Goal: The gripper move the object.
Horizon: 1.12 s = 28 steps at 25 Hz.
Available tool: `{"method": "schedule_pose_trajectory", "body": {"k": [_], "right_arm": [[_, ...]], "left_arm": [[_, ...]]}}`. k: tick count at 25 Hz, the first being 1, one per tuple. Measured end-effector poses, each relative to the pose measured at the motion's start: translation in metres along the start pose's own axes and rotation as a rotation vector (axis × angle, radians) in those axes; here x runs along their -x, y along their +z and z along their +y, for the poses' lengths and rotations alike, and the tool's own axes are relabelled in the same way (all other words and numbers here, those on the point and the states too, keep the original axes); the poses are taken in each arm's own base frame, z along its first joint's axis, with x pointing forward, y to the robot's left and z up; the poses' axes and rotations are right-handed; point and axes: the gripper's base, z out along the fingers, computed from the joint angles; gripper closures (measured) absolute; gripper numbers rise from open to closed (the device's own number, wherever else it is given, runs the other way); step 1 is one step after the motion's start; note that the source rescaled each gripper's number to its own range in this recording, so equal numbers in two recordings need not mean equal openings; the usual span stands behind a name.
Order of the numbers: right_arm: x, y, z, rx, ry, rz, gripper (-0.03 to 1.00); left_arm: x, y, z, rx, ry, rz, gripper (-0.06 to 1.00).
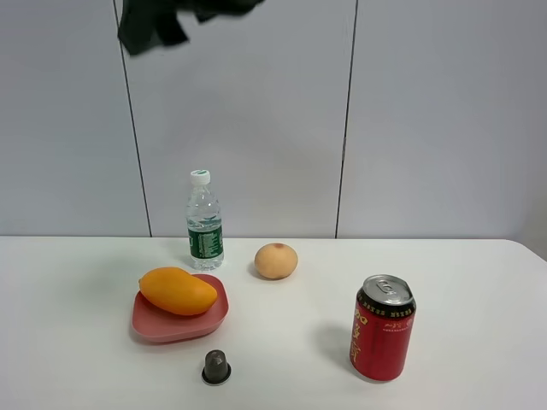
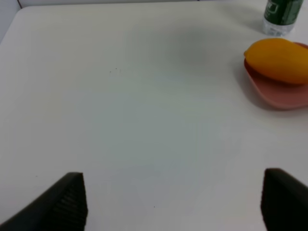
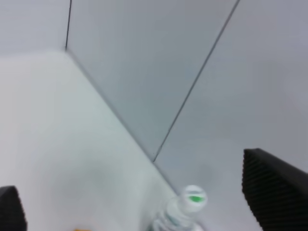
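Note:
The orange-yellow mango [image 1: 177, 290] lies on a shallow red dish [image 1: 214, 320] at the front left of the white table. It also shows in the left wrist view [image 2: 278, 59], far from my left gripper [image 2: 173, 192], whose jaws stand wide apart and empty over bare table. My right gripper [image 3: 137, 192] is open and empty, held high with the wall ahead of it and the bottle cap [image 3: 194, 197] below it. A black arm part [image 1: 154, 26] shows at the top edge of the exterior view; it belongs to my right arm.
A water bottle [image 1: 204, 220] stands behind the dish. A rounder pale tan fruit [image 1: 276, 260] lies to its right. A red can [image 1: 382, 327] stands at the front right. A small dark capsule [image 1: 216, 367] sits in front of the dish.

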Motion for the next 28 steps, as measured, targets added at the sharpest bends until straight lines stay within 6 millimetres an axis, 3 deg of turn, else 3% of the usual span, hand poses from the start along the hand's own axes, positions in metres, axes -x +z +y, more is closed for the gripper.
{"method": "schedule_pose_trajectory", "body": {"k": [5, 8, 11, 15, 20, 24, 28], "right_arm": [[0.029, -0.099, -0.019, -0.107, 0.001, 0.045, 0.26], [0.027, -0.142, -0.028, -0.197, 0.029, 0.144, 0.26], [0.016, -0.173, -0.034, -0.278, 0.095, 0.299, 0.26], [-0.013, -0.202, -0.029, -0.350, 0.156, 0.481, 0.26], [-0.066, -0.238, 0.001, -0.340, 0.180, 0.531, 0.26], [-0.109, -0.261, 0.025, -0.341, 0.350, 0.536, 0.13], [-0.146, -0.286, 0.035, -0.458, 0.537, 0.569, 0.09]], "left_arm": [[0.000, 0.000, 0.000, 0.000, 0.000, 0.000, -0.06], [0.000, 0.000, 0.000, 0.000, 0.000, 0.000, -0.06], [0.000, 0.000, 0.000, 0.000, 0.000, 0.000, -0.06], [0.000, 0.000, 0.000, 0.000, 0.000, 0.000, -0.06], [0.000, 0.000, 0.000, 0.000, 0.000, 0.000, -0.06], [0.000, 0.000, 0.000, 0.000, 0.000, 0.000, -0.06], [0.000, 0.000, 0.000, 0.000, 0.000, 0.000, -0.06]]}}
